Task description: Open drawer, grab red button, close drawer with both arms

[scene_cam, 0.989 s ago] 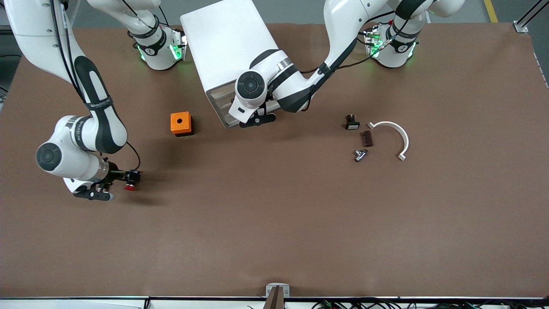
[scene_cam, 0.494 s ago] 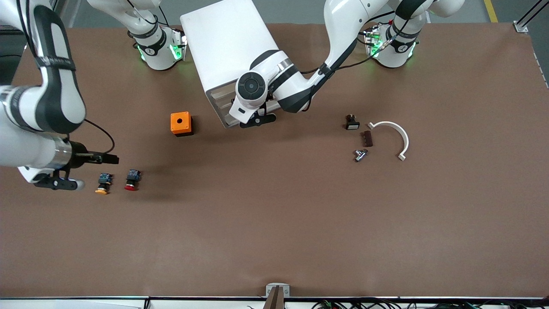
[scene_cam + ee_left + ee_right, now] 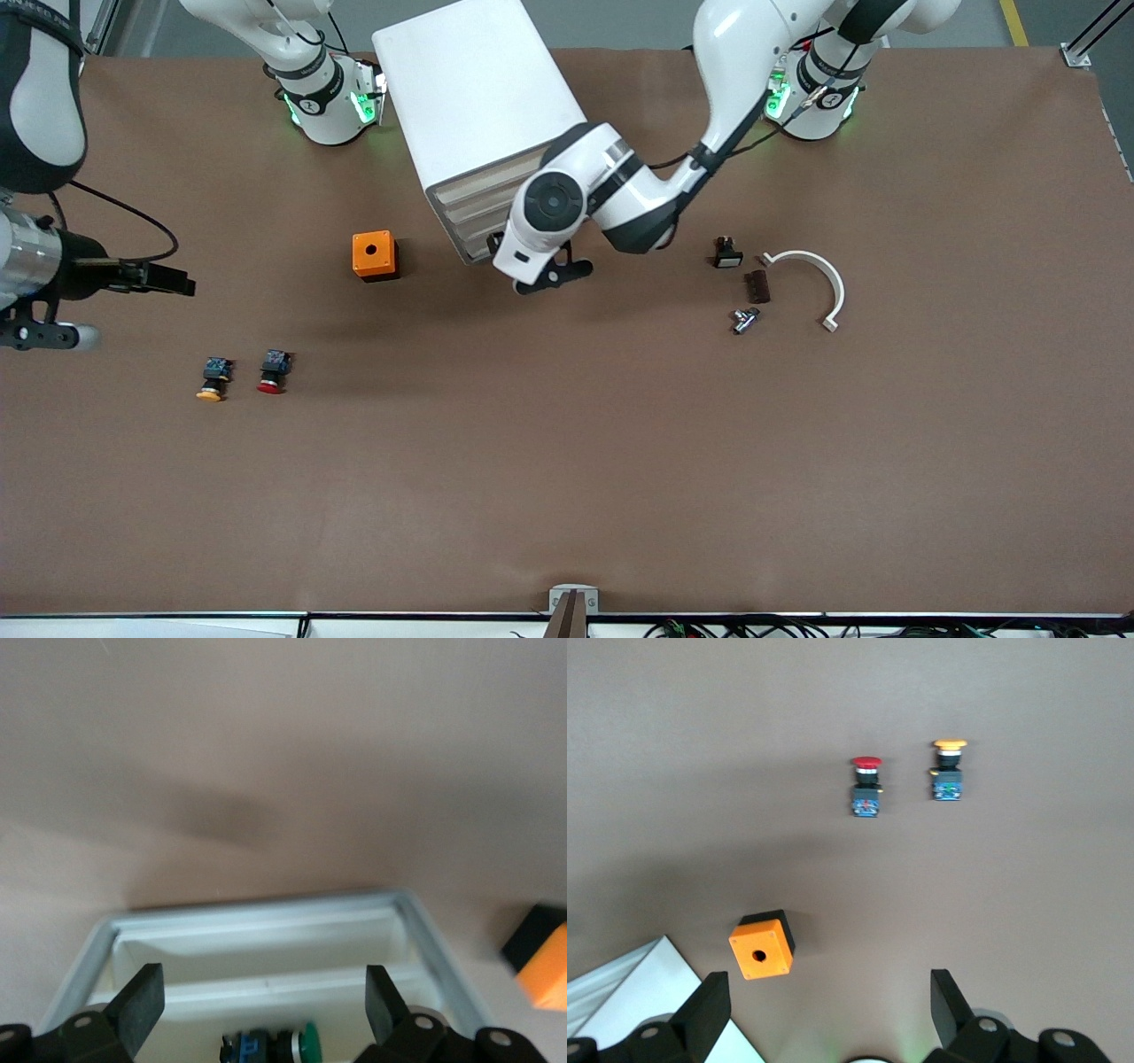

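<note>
Okay, the left gripper (image 3: 539, 276) hung in front of the white cabinet (image 3: 469, 89), fingers spread and empty. The left wrist view showed what the front view hid under that arm's wrist: the drawer (image 3: 257, 914) pulled out beneath the spread fingers (image 3: 142, 997), a shallow white tray with a green-capped button (image 3: 297, 1045) lying in it. In the front view only the stacked drawer fronts showed beside the arm, so which of them was out could not be told.

The right gripper (image 3: 182, 283) was up over the table (image 3: 567, 487) at the right arm's end, also spread wide, gripping nothing. The red button (image 3: 272, 372) lay on the table well apart from the cabinet, nearer to the front camera than the orange box (image 3: 374, 255), just beside the yellow-capped button (image 3: 213, 378), not touching it. The right wrist view gave both buttons on their sides with caps pointing the same way, plus the hole in the orange box's top and a corner of the cabinet.

Toward the left arm's end, seen only from the front: a white curved bracket (image 3: 819, 275), a small black part (image 3: 726, 255), a brown block (image 3: 758, 286) and a metal fitting (image 3: 744, 319), close together.
</note>
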Motion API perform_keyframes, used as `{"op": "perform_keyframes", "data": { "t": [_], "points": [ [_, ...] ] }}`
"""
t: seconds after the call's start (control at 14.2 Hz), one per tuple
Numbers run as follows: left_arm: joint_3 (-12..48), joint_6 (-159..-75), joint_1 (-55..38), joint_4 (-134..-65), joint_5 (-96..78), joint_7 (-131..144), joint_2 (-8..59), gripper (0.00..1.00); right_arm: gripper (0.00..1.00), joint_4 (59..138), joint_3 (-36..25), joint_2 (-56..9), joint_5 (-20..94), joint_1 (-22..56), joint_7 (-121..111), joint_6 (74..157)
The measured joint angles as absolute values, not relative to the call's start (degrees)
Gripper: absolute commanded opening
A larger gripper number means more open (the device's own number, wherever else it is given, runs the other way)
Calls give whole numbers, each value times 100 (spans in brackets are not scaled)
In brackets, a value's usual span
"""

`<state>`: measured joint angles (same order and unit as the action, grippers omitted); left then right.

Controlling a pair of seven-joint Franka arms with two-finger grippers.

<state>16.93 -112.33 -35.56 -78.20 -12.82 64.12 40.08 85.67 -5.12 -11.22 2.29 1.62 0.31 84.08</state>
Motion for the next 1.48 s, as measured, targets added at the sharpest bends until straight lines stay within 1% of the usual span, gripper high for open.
{"op": "perform_keyframes", "data": {
  "t": [0.14,0.42,0.71,0.85,0.99,1.13,1.34,1.48],
  "points": [
    [1685,-11227,-3131,-7810,-1139,6411,3865,100,100,8298,-491,-1120,63,187,28,8162],
    [1684,-11216,-2422,-7812,-339,6409,3724,100,100,8200,-479,-1139,-15,202,-153,8144],
    [1693,-11220,-1912,-7805,-286,6409,3575,100,100,7922,-489,-1153,-23,200,-205,8105],
    [1688,-11141,-1707,-7805,-282,6407,3422,100,100,7779,-491,-1153,-23,200,-209,7785],
    [1687,-10689,-1491,-7804,-259,6207,3252,100,100,7576,-497,-1144,-2,199,-208,7428],
    [1684,-10077,-1164,-7797,-239,5399,3006,100,100,7466,-522,-1086,95,187,-208,7228],
    [1684,-8997,-421,-7796,-233,3804,2456,100,100,7466,-529,-973,133,175,-209,7209],
    [1686,-8609,50,-7857,-229,2929,2017,100,100,7522,-530,-920,136,174,-209,7210]
  ]
}}
